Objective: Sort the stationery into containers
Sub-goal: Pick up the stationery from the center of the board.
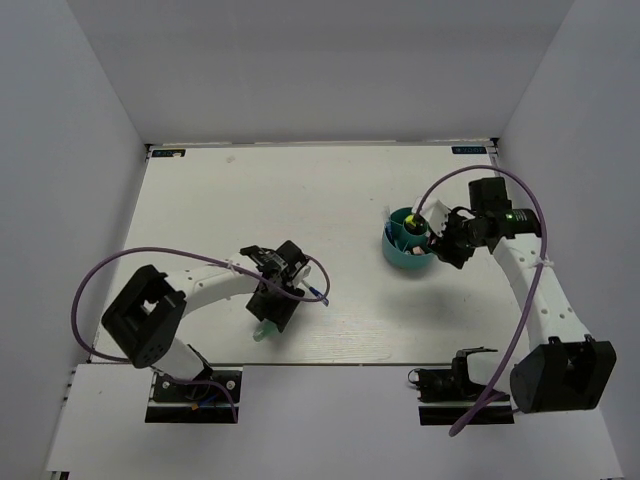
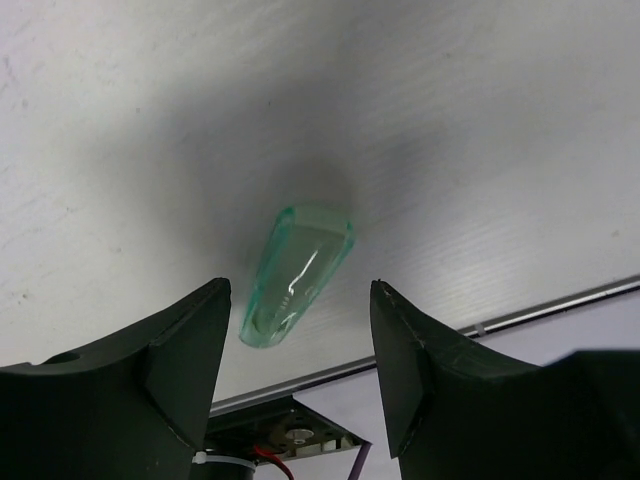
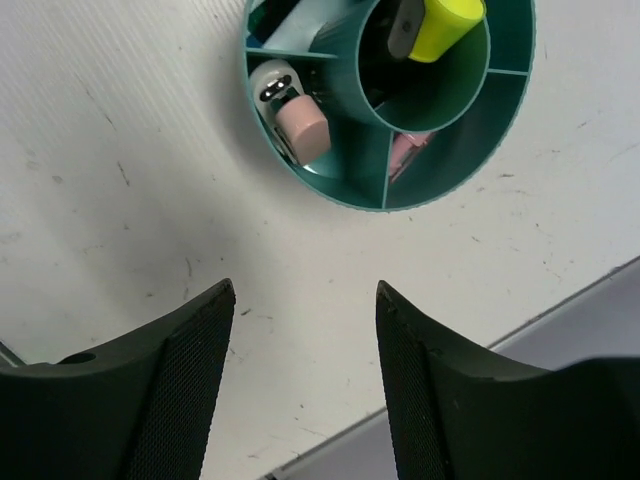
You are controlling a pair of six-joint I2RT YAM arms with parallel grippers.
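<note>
Left gripper [image 2: 298, 300] spread above the table [image 2: 450, 120]; mint-green piece [image 2: 298, 272] lies between its jaws, clear of both. Right gripper [image 3: 305, 300] spread, empty, beside the teal tub [image 3: 455, 180] (yellow-capped marker [image 3: 440, 25] in centre well, pink piece [image 3: 300, 120] in an outer compartment).

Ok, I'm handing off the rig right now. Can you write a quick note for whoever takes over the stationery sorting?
Left gripper: open, lined up over the mint-green piece, which lies on the table near the front edge. It is not gripped yet.
Right gripper: open and empty, over bare table beside the teal tub.
Done: yellow-capped marker in the tub's centre well. Pink pieces in two outer compartments.
Left: grasp the mint-green piece and carry it to the tub. A small blue item by the left arm may be a pen, but it is too small to tell.
</note>
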